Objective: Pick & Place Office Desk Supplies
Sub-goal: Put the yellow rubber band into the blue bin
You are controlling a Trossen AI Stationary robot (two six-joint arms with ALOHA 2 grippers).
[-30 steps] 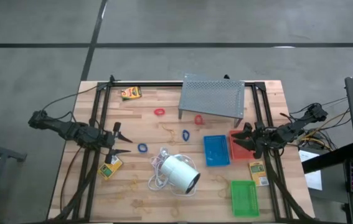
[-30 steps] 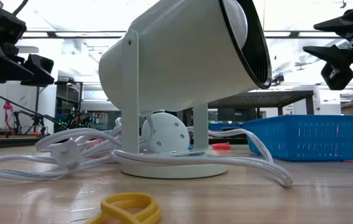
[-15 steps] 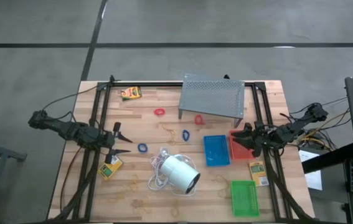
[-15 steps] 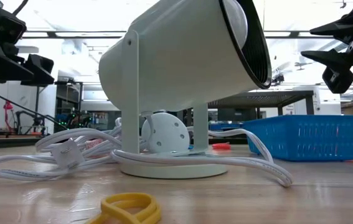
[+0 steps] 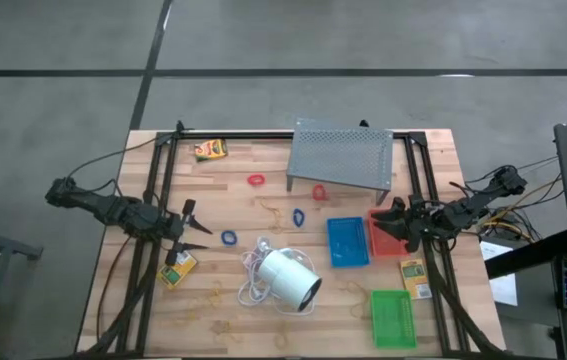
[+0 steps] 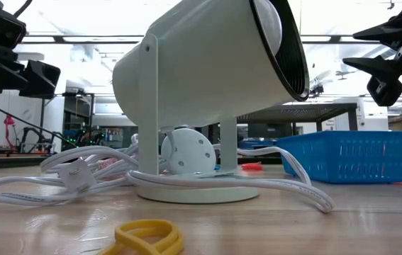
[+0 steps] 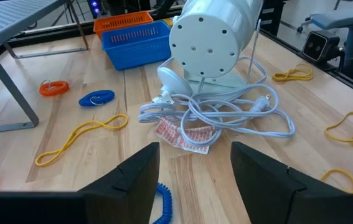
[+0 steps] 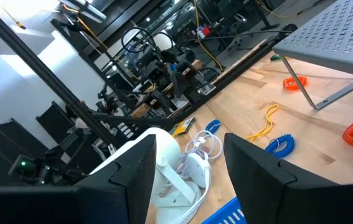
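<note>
the wooden table (image 5: 263,190) carries a grey perforated stand (image 5: 340,155) at the far side and a white lamp (image 5: 290,278) near the middle. the blue tray (image 5: 346,241), red tray (image 5: 384,236) and green tray (image 5: 393,317) lie right. the left gripper (image 5: 193,228) gapes wide, empty, beside a blue loop (image 5: 229,238). the right gripper (image 5: 391,222) hovers spread, empty, over the red tray.

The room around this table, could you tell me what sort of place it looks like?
Probably a robotics lab or workshop: a wooden table on a bare concrete floor, equipment racks and cabling in the background, and ceiling strip lights over further benches.
</note>
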